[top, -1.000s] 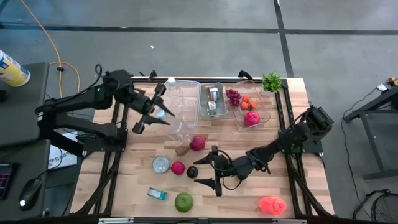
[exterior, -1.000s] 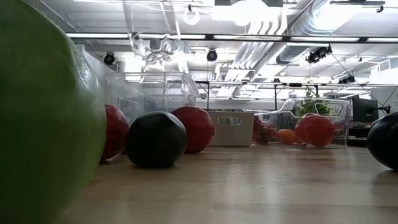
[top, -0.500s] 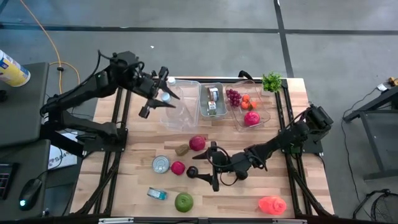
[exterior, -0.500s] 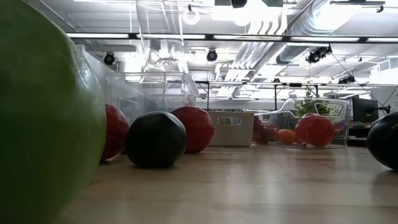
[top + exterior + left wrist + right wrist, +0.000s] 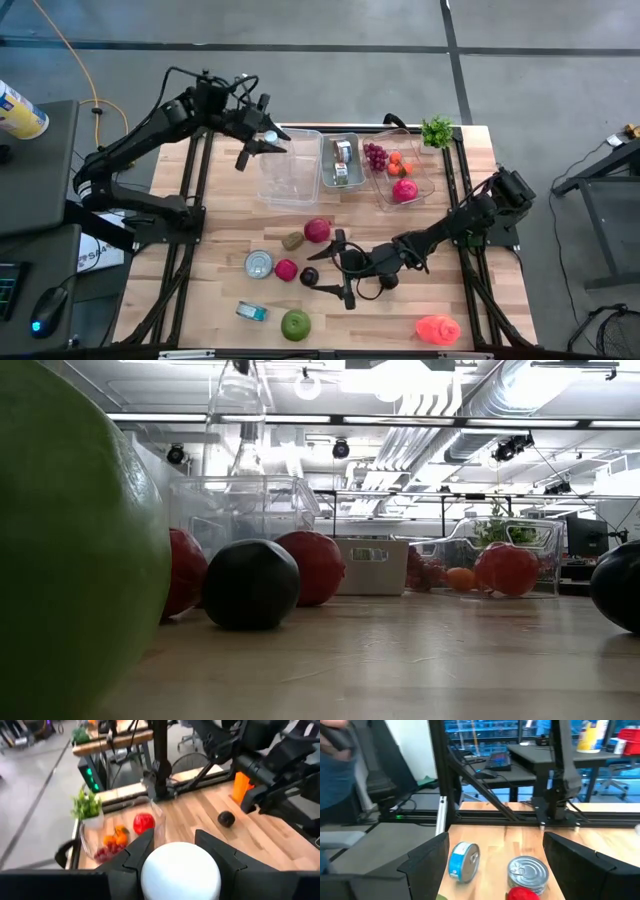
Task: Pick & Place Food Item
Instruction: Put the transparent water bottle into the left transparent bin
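As it swung, left claw (image 5: pixel 262 140) with bottle (image 5: pixel 270 135) over bin (image 5: pixel 290 170)

Occluded and cropped items

Low view: green fruit (image 5: pixel 70 540) cut by the left edge; dark ball (image 5: pixel 620 585) cut by the right edge. Right wrist view: red item (image 5: pixel 522 894) cropped at the bottom edge. Left wrist view: white cap (image 5: pixel 180 870) hides the bottle body.

The left gripper (image 5: pixel 262 140) holds a clear bottle (image 5: pixel 268 136) at the far left over an empty bin (image 5: pixel 288 178). The right gripper (image 5: pixel 335 270) gapes beside a dark ball (image 5: pixel 309 275).
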